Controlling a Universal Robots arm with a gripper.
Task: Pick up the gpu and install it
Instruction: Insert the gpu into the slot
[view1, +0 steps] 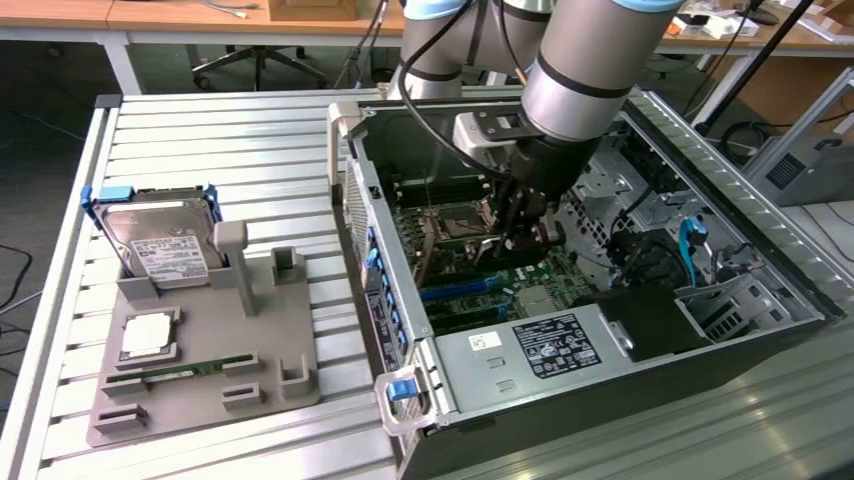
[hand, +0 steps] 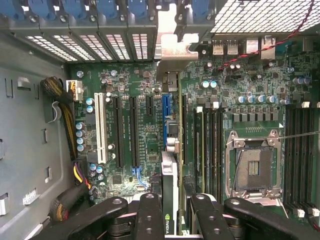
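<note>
The gpu (hand: 169, 170) hangs edge-on inside the open computer case (view1: 747, 250), pinched between the two black fingers (hand: 150, 212) of the claw (hand: 175, 200). The jaws are closed flat against the card's two broad faces, so a green logo shows on the thin edge between them. The card hovers over the motherboard (hand: 130, 80), in line with the blue slot (hand: 165, 115), though I cannot tell whether its contacts have met the slot. A silver bracket (hand: 172, 55) stands at the case's rear wall on the same line (probably the card's own end plate).

I judge the card rigid and fairly light, but fragile. Its fan, small soldered parts and contact edge would not tolerate squeezing or scraping. The flat faces near the upper edge look like the safest hold, and that is where the fingers sit now. The smooth shroud could slip if the card were pushed askew.

In the exterior view the claw (view1: 523, 238) reaches down into the case at centre frame. At the exterior view's left, on the slatted tabletop (view1: 214, 140), a grey fixture (view1: 287, 350) carries a hard drive (view1: 160, 240) and a memory stick (view1: 194, 368).
</note>
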